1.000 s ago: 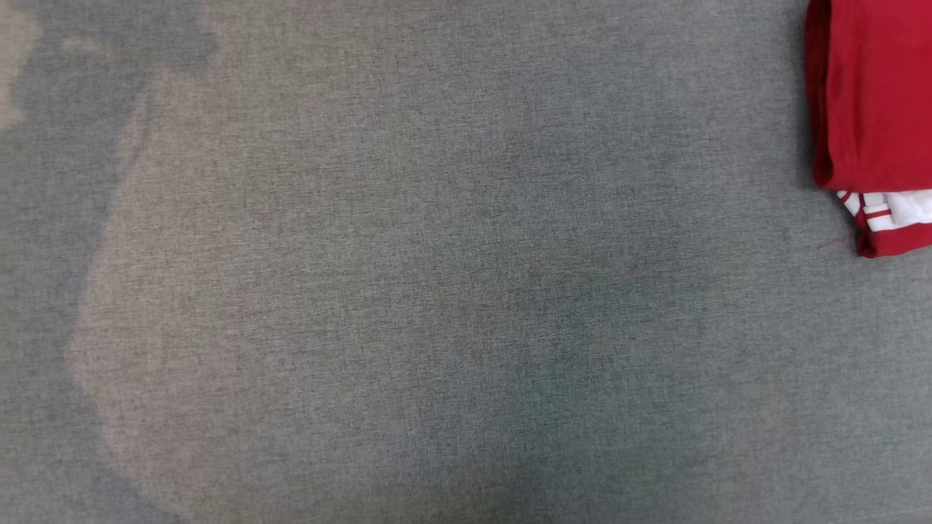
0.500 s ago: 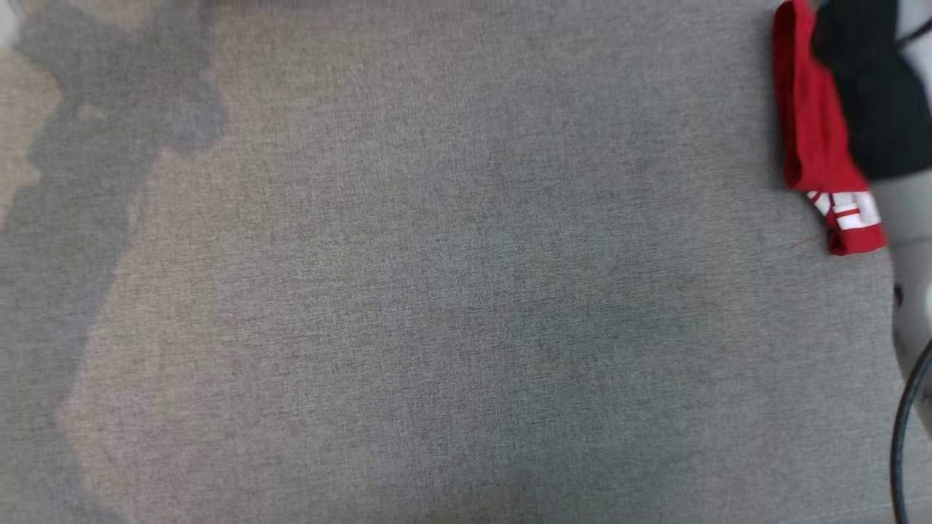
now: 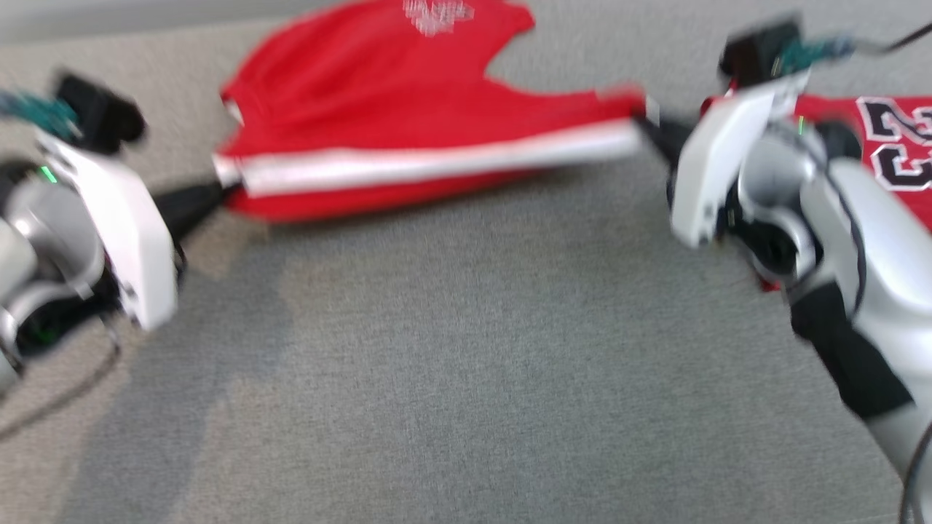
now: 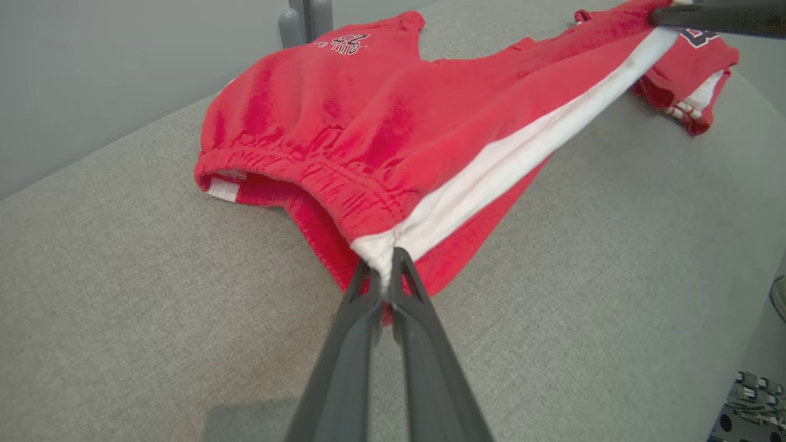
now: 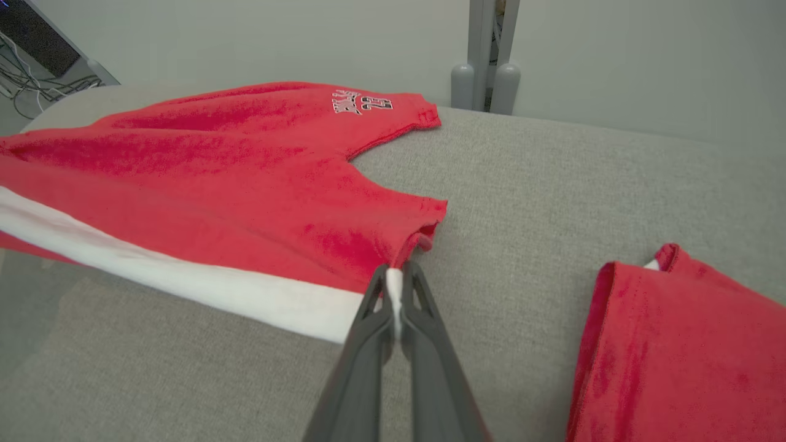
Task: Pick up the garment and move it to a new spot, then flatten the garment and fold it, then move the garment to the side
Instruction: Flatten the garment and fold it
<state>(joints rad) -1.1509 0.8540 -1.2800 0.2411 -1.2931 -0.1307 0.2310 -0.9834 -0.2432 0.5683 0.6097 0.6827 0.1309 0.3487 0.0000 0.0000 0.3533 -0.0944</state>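
The garment (image 3: 386, 102) is a pair of red shorts with a white side stripe, stretched between my two grippers above the grey surface. My left gripper (image 3: 218, 191) is shut on the waistband end of the stripe; the left wrist view shows the pinch (image 4: 385, 270) on the garment (image 4: 368, 123). At the hem end of the stripe, my right gripper (image 3: 644, 120) is shut on the cloth, seen close in the right wrist view (image 5: 396, 276), where the garment (image 5: 202, 166) spreads to the left. The far leg with a printed logo rests on the surface.
A folded red jersey (image 3: 892, 142) with black-and-white numbers lies at the right, also in the right wrist view (image 5: 681, 350). A grey cushioned surface (image 3: 466, 364) spreads in front. A grey wall and a grey post (image 5: 485, 55) stand behind.
The head camera has swung, so the picture has shifted. Both arms and the stretched shorts have come into the view, where earlier there was bare grey surface and the folded jersey's edge.
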